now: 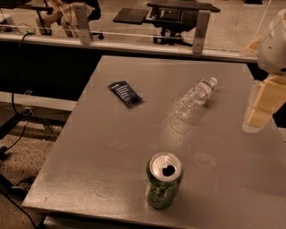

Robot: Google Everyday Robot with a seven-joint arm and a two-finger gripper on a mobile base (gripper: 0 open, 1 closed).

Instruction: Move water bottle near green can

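Observation:
The water bottle (pixel 192 102) lies on its side on the grey table (pixel 111 156), right of centre, its white cap pointing to the far right. The green can (pixel 164 180) stands upright near the table's front edge, silver top and dark hole showing. The bottle and the can are well apart. My gripper (pixel 263 105) hangs at the right edge of the camera view, above the table's right side, to the right of the bottle and clear of it. It holds nothing that I can see.
A flat dark blue snack packet (pixel 125 93) lies at the table's left centre. Beyond the far edge runs a rail with metal posts (pixel 83 23) and office chairs (pixel 178 13). Cables hang off the left side.

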